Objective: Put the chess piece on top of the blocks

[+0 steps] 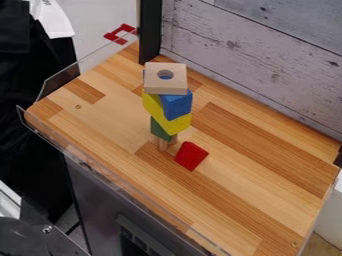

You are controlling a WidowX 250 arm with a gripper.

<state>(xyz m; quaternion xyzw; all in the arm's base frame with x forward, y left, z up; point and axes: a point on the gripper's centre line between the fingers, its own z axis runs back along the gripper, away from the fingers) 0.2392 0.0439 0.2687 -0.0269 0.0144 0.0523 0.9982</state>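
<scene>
A tower of blocks stands on the wooden table, a little left of the middle in the camera view. On top lies a flat, natural-wood square block (165,86) with a round hole. Beneath it are a blue block (177,105) and a yellow block (175,123), set at uneven angles. Lower down comes a green block (159,130), with a light wooden piece (163,144) at the foot, partly hidden by the blocks above. Just right of the tower's foot, a red block (191,156) rests on the tabletop, apart from the stack.
The wooden tabletop (260,165) has clear plastic guards along its left and front edges. A whitewashed plank wall (267,55) runs behind it, with a black post (150,32) at the back corner. Near that post is a red bracket-shaped object (119,34).
</scene>
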